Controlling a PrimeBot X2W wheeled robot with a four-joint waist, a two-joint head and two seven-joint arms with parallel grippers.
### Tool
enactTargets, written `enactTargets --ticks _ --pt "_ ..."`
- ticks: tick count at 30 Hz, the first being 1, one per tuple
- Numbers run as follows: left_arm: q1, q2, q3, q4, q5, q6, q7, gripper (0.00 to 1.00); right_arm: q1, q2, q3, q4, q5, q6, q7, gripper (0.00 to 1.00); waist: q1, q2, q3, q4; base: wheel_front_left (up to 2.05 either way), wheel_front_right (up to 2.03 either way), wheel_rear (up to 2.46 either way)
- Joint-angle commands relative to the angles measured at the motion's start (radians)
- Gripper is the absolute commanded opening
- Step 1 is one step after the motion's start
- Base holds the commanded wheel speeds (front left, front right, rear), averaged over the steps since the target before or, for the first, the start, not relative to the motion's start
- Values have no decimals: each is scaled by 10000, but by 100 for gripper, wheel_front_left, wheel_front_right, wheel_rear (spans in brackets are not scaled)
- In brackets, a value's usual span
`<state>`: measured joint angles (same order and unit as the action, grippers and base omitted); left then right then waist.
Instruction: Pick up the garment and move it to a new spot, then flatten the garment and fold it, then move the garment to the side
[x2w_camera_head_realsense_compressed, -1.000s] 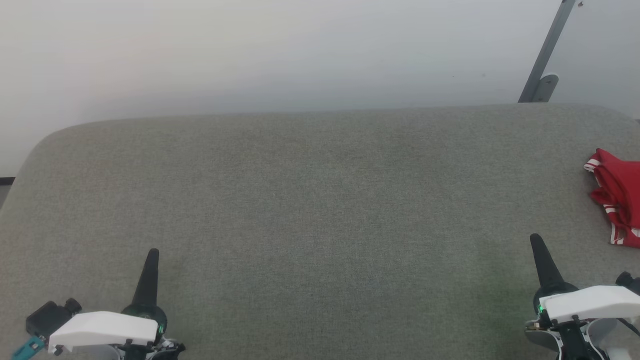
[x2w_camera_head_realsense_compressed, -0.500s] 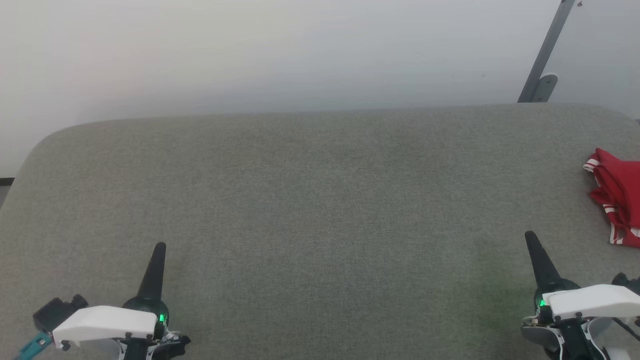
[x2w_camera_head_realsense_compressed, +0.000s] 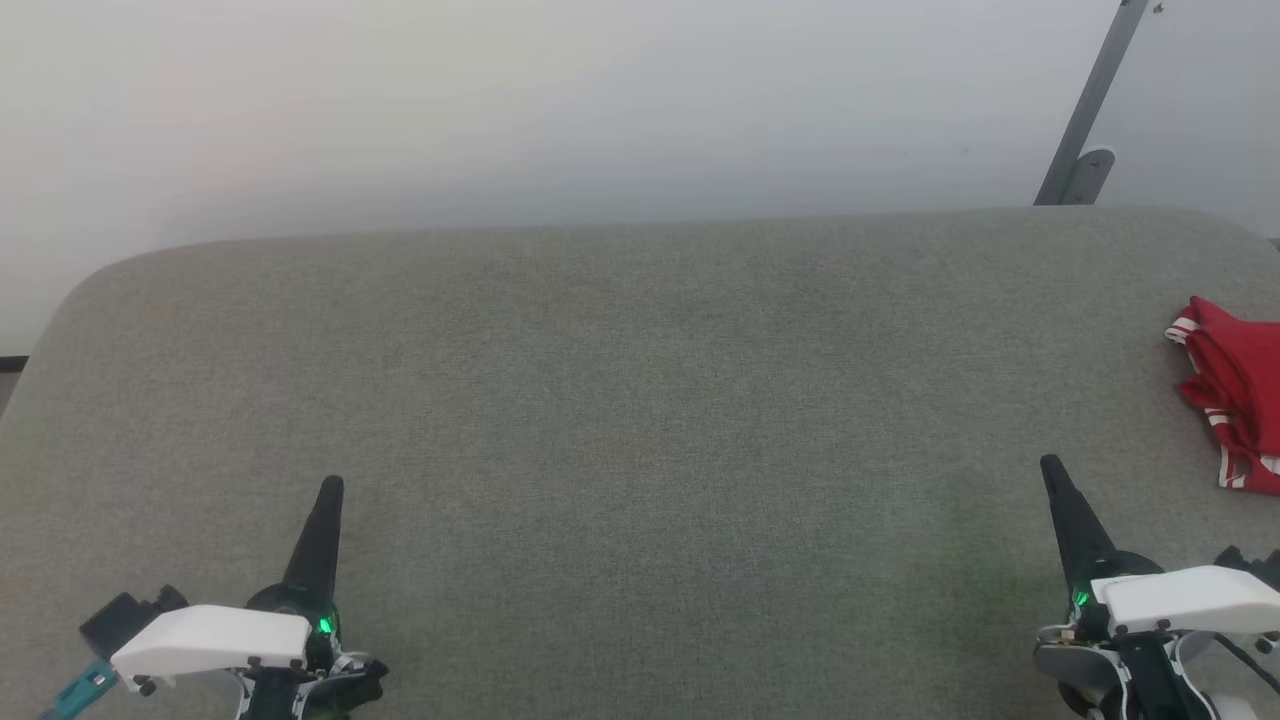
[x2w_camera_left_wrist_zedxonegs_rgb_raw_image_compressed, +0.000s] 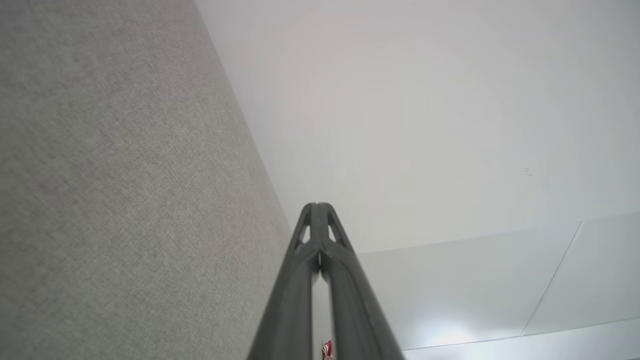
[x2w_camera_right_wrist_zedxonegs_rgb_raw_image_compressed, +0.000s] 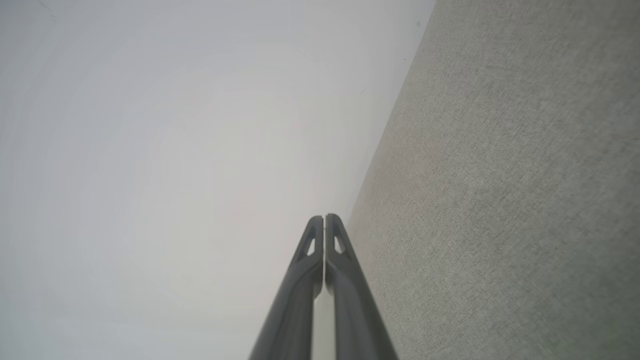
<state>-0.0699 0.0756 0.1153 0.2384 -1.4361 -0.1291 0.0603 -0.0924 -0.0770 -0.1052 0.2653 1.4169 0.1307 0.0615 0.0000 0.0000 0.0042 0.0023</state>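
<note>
Garment (x2w_camera_head_realsense_compressed: 1235, 400), red with white-striped trim, lies crumpled at the right edge of the grey desk (x2w_camera_head_realsense_compressed: 640, 400), near the right fingers (x2w_camera_head_realsense_compressed: 1072, 520) and well apart from the left fingers (x2w_camera_head_realsense_compressed: 318, 540), both pairs pressed together on nothing, low over the desk's near side.

Slightly farther forward, inward: left fingers (x2w_camera_head_realsense_compressed: 318, 540), right fingers (x2w_camera_head_realsense_compressed: 1072, 520).

Wide open room across the bench (x2w_camera_head_realsense_compressed: 640, 400), mid & left. Obstacles: garment (x2w_camera_head_realsense_compressed: 1235, 400) bunched at far right edge; grey strut (x2w_camera_head_realsense_compressed: 1085, 120) on wall (x2w_camera_head_realsense_compressed: 500, 100) behind rear right corner.
</note>
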Motion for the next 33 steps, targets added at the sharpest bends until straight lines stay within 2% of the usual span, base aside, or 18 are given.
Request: enactTargets --ticks 1,26,33 --pt "-247 -31 3 -16 -219 -22 83 0 -188 33 -40 -92 241 2 72 0 0 0 -1 -1 0 0 0" --pt "-418 -251 -11 62 -1674 -27 528 0 -187 283 -101 -224 1813 1 517 0 0 0 -10 -20 0 0 0" --pt "-448 -279 -10 71 -1778 -28 574 0 -191 299 -104 -230 1975 0 563 0 0 0 -11 -23 0 0 0"
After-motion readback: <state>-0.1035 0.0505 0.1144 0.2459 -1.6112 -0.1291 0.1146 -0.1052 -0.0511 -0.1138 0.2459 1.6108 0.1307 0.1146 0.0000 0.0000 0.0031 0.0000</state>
